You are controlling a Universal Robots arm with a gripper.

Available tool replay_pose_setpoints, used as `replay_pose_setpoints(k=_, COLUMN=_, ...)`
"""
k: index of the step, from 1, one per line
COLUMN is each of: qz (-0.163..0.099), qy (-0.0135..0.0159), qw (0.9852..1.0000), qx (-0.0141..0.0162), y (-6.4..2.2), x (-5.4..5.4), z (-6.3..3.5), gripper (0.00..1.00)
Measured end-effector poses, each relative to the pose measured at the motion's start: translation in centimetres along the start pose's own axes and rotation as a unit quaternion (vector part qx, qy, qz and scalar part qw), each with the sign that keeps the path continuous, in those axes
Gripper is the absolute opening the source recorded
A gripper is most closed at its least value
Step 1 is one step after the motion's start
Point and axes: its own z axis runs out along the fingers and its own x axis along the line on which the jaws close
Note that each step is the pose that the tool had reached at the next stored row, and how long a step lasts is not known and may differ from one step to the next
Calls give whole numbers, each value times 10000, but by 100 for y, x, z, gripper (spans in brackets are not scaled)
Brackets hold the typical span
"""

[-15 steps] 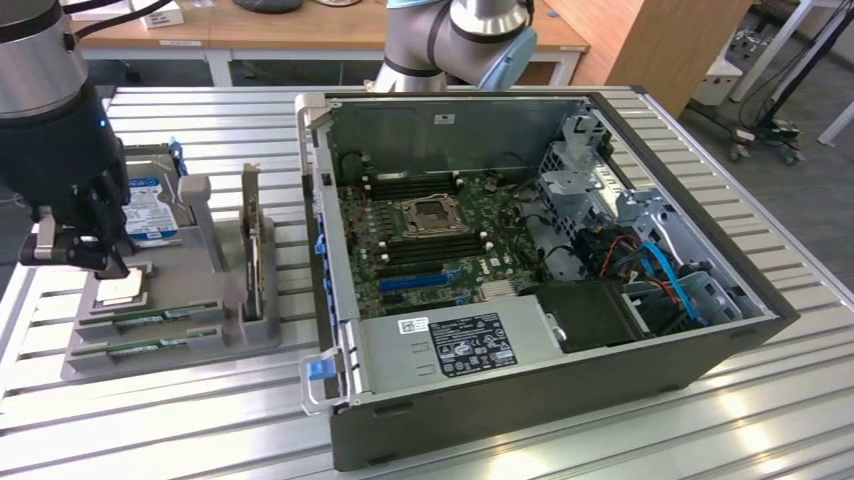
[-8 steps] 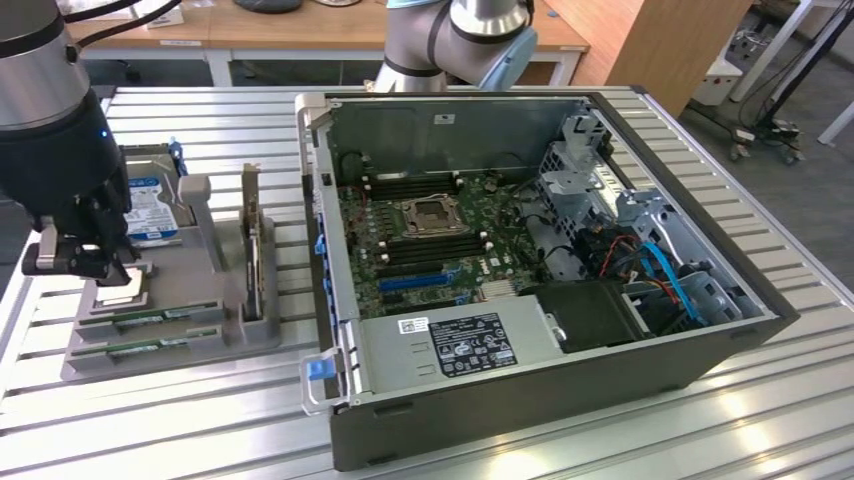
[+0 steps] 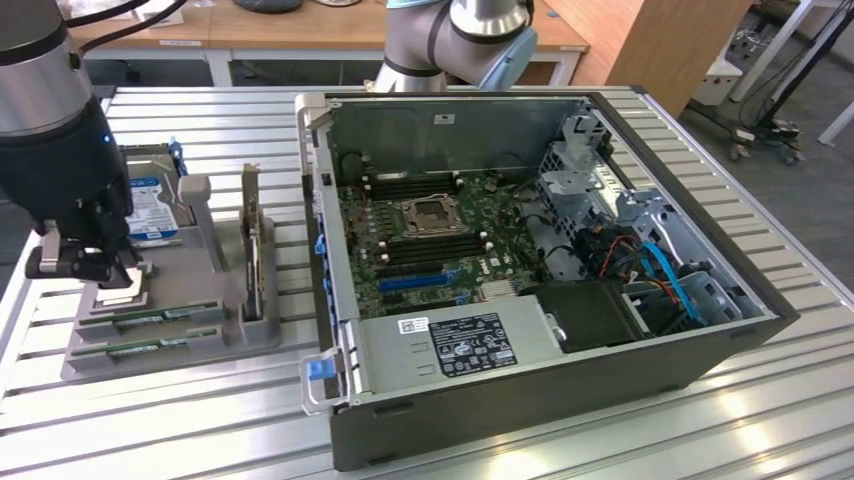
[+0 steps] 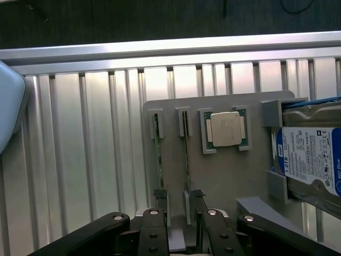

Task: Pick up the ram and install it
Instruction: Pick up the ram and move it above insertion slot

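Released gripper (image 4: 178, 195), gaping and empty, poised low over a grey tray (image 4: 224, 181), with fingertips (image 4: 160, 194) set either side of the ram (image 4: 186, 152) and apart from it as far as can be judged. Ram standing on edge in a narrow slot of the tray, probably held so to leave both flat faces free for a pinch from above. Jaws lined up along the stick's length, apparently for squeezing across its thin dimension rather than its ends. Just beside the ram, in a parallel slot, a second stick (image 4: 157, 146), likewise on edge. Beyond the ram on the other side, a silver processor (image 4: 226, 129) lying flat in a square pocket. Further along the tray, a hard drive (image 4: 311, 160) wedged between grey blocks, seemingly to stop sliding. In the exterior view, at three o'clock from the gripper, a card (image 3: 250, 240) upright in its own holder. At three o'clock again from that, well apart from the ram, an open case (image 3: 534, 400) lying on its side on a slatted table (image 3: 200, 430), lid off to expose the motherboard (image 3: 427, 250) to a reach from above. Around the socket (image 3: 434, 215), at twelve and six o'clock, long dark memory slots, looking vacant. Nothing yet lifted; install not begun.
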Motion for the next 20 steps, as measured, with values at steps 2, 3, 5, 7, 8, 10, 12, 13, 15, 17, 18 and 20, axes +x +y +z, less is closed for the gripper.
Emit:
replay_pose_setpoints(k=2, qz=0, qy=0, qw=10000, qx=0, y=-1, x=1, z=27, gripper=31)
replay_pose_setpoints(k=3, qz=0, qy=0, qw=10000, qx=0, y=-2, x=1, z=40, gripper=31)
replay_pose_setpoints(k=5, qz=0, qy=0, qw=10000, qx=0, y=-3, x=2, z=65, gripper=31)
replay_pose_setpoints(k=7, qz=0, qy=0, qw=10000, qx=0, y=-5, x=2, z=96, gripper=31)
replay_pose_setpoints(k=8, qz=0, qy=0, qw=10000, qx=0, y=-5, x=3, z=110, gripper=31)
replay_pose_setpoints(k=10, qz=0, qy=0, qw=10000, qx=0, y=-7, x=3, z=143, gripper=31)
replay_pose_setpoints(k=12, qz=0, qy=0, qw=10000, qx=0, y=-8, x=4, z=176, gripper=31)
replay_pose_setpoints(k=13, qz=0, qy=0, qw=10000, qx=0, y=-9, x=5, z=192, gripper=31)
replay_pose_setpoints(k=15, qz=0, qy=0, qw=10000, qx=0, y=-10, x=5, z=222, gripper=31)
replay_pose_setpoints(k=17, qz=0, qy=0, qw=10000, qx=0, y=-12, x=6, z=251, gripper=31)
replay_pose_setpoints(k=18, qz=0, qy=0, qw=10000, qx=0, y=-12, x=7, z=265, gripper=31)
replay_pose_setpoints(k=20, qz=0, qy=0, qw=10000, qx=0, y=-13, x=7, z=289, gripper=31)
